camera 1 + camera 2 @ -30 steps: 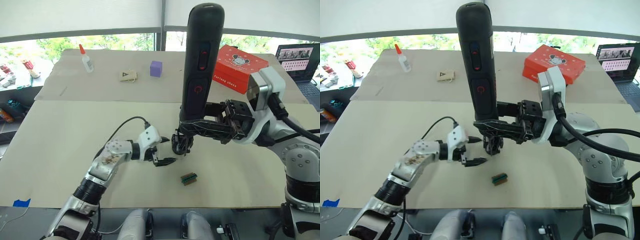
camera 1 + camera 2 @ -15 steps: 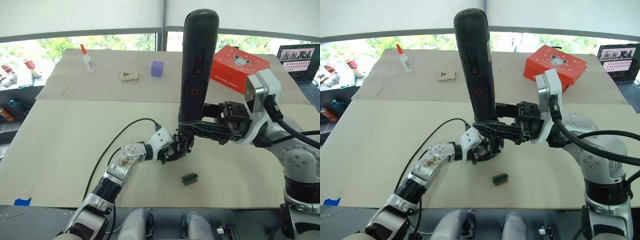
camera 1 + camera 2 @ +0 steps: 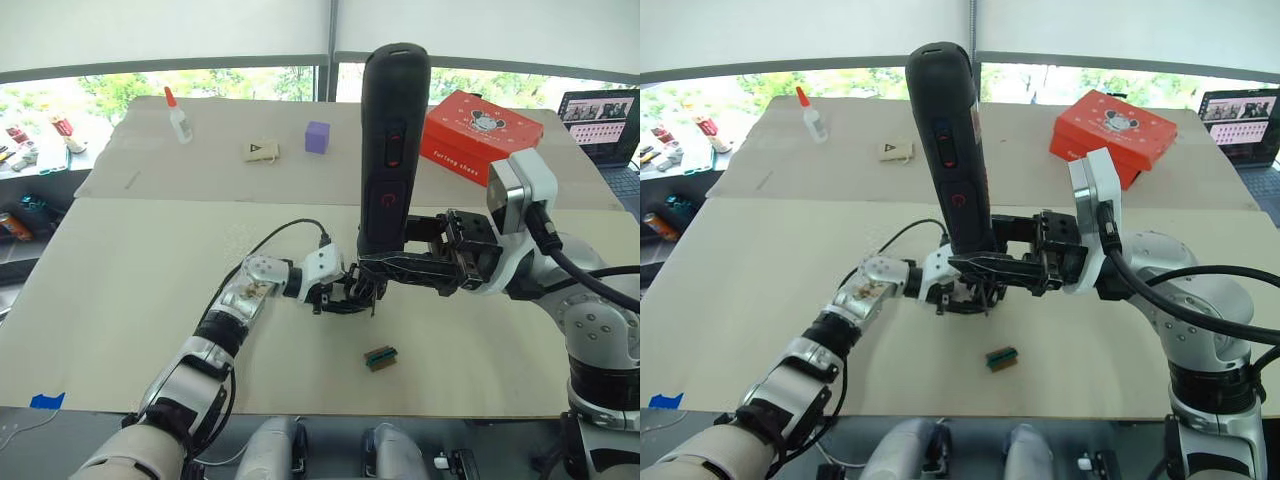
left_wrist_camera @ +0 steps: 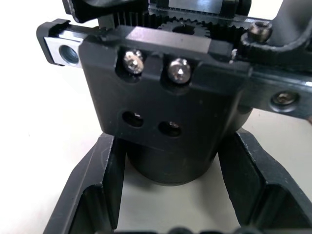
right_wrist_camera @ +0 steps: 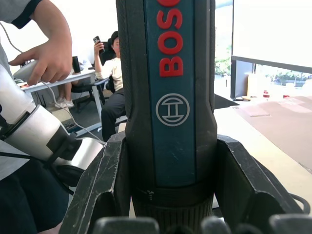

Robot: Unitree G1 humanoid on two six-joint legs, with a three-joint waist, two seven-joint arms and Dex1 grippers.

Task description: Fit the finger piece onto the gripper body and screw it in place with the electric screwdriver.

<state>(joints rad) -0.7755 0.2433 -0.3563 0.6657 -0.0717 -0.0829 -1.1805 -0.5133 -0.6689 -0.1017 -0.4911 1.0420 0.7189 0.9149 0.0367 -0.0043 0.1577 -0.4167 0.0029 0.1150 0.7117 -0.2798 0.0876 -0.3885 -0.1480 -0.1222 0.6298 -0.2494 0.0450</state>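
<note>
The gripper body (image 3: pixel 352 292) is a compact black assembly standing on the cardboard-covered table (image 3: pixel 150 270), just right of centre. My left gripper (image 3: pixel 340 298) is half open around its round base (image 4: pixel 170 163), one finger (image 4: pixel 100 187) on each side. Two screw heads (image 4: pixel 179 69) and two bare holes show on its front plate. My right gripper (image 3: pixel 378 268) is shut on the electric screwdriver (image 3: pixel 388 150), holding it upright with its lower end right above the gripper body. The bit is hidden there. I cannot tell the finger piece apart from the black assembly.
A small green-and-brown block (image 3: pixel 379 357) lies in front of the assembly. At the back stand an orange box (image 3: pixel 480 135), a purple cube (image 3: pixel 317 136), a small card (image 3: pixel 259 151) and a glue bottle (image 3: pixel 179 115). A laptop (image 3: pixel 610 115) is far right. People (image 5: pixel 44 53) are beyond the table.
My left gripper has moved right from open table to the gripper body and is half open around its base. The screwdriver has come down slightly and stays over the assembly.
</note>
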